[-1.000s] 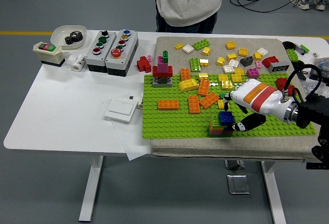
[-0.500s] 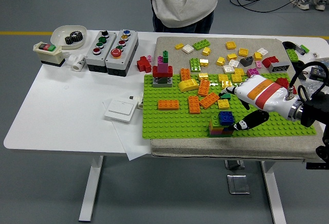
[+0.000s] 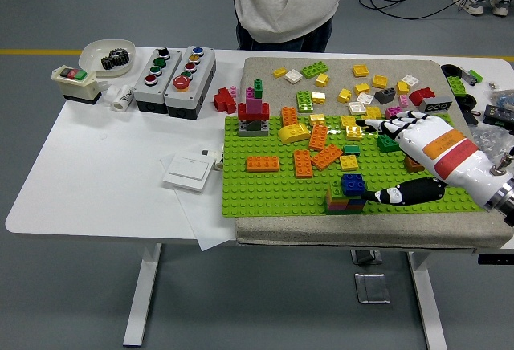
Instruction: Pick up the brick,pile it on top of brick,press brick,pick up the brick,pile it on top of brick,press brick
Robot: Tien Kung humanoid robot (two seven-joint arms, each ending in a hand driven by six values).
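On the green baseplate (image 3: 273, 193) near its front edge stands a short stack of bricks (image 3: 345, 194) topped by a blue brick (image 3: 353, 183). My right hand (image 3: 401, 153), white with an orange and red band, hovers to the right of the stack with its fingers spread and nothing in them. Its thumb (image 3: 405, 194) points left toward the stack and ends just short of it. Loose orange bricks (image 3: 313, 157) and yellow bricks (image 3: 353, 129) lie across the middle of the plate. My left arm is out of the picture.
A red and magenta brick tower (image 3: 255, 113) stands at the plate's back left. More loose bricks (image 3: 369, 85) lie on the grey mat behind. Two button boxes (image 3: 173, 69), a bowl with a gear (image 3: 108, 54) and a white switch plate (image 3: 189, 172) sit on the left. A person (image 3: 281, 1) stands at the far side.
My right hand has drawn back to the right and lifted away from the blue-topped stack, fingers spreading. The stack stays in place.
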